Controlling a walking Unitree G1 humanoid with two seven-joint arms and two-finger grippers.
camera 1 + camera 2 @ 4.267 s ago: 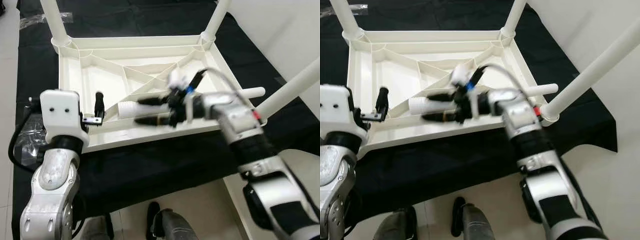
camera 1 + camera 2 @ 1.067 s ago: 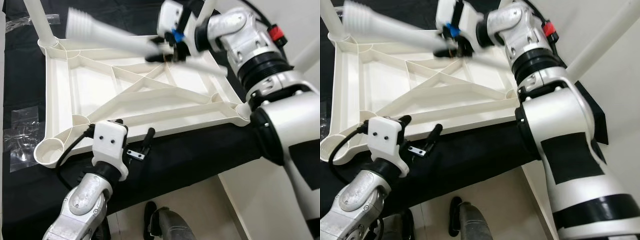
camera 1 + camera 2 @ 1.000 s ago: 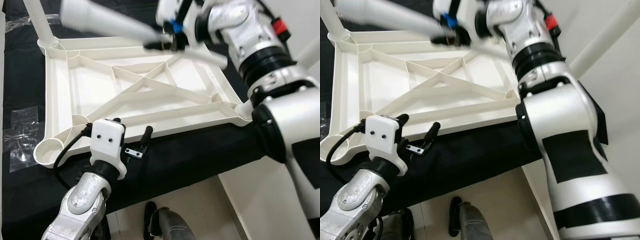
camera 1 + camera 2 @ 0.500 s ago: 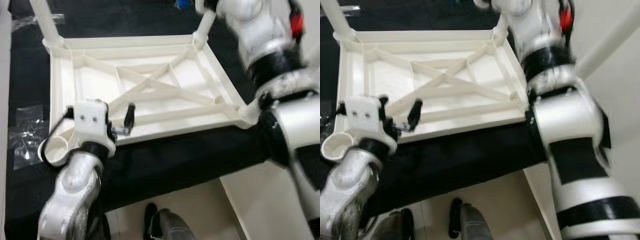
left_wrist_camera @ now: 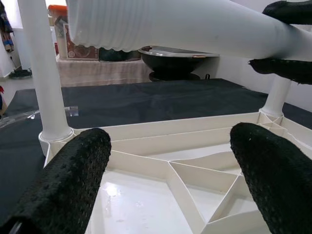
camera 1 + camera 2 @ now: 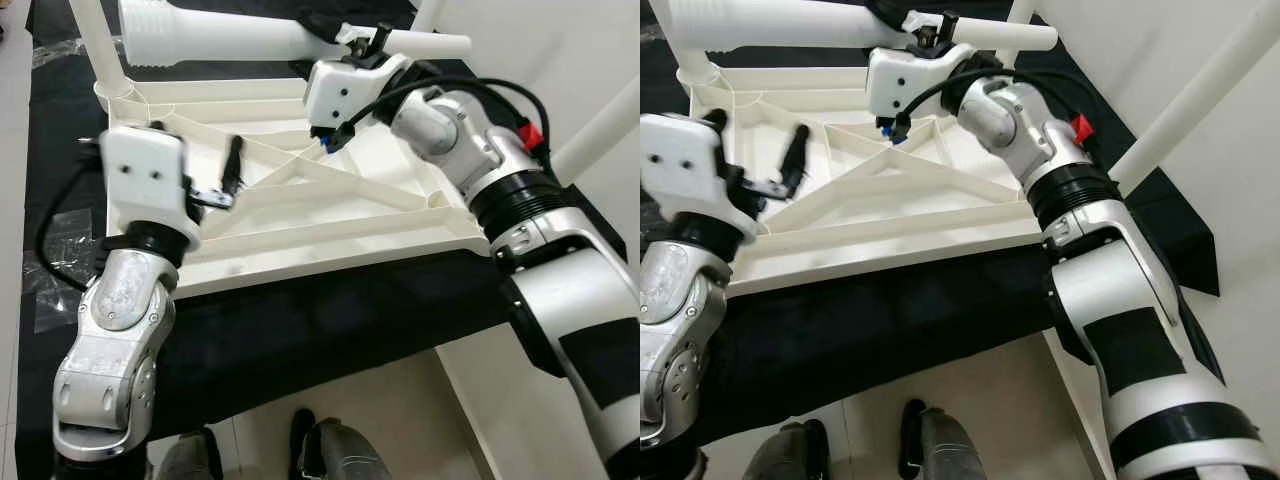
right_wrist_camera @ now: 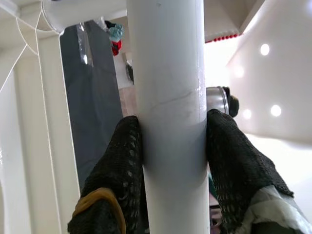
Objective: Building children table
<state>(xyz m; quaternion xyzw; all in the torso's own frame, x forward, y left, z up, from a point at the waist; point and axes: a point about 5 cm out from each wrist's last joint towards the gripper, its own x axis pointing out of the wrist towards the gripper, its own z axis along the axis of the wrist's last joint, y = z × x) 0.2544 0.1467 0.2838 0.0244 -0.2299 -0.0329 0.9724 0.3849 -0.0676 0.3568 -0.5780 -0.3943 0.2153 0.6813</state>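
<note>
White ribbed plastic tabletop (image 6: 300, 215): upside down on the black-covered bench (image 6: 330, 310), centre of the left eye frame.

Fitted white tube legs: far-left leg (image 6: 95, 40) and far-right leg (image 6: 430, 12) upright in their corner sockets; a third leg (image 6: 600, 125) at the right edge. Judged three of four done.

Loose white leg with ribbed end (image 6: 220, 38): held level across the top of the frame, above the tabletop's far edge.

Right gripper (image 7: 170, 146): closed around this leg, pads on both sides.

Left gripper (image 5: 170, 161): spread wide, empty, over the tabletop's left part.

Remaining: seating the fourth leg, probably in the near-left corner, hidden behind the left arm.

Room: standing legs crowd the far corners; white wall close at right; the bench's near edge runs along the bottom.
</note>
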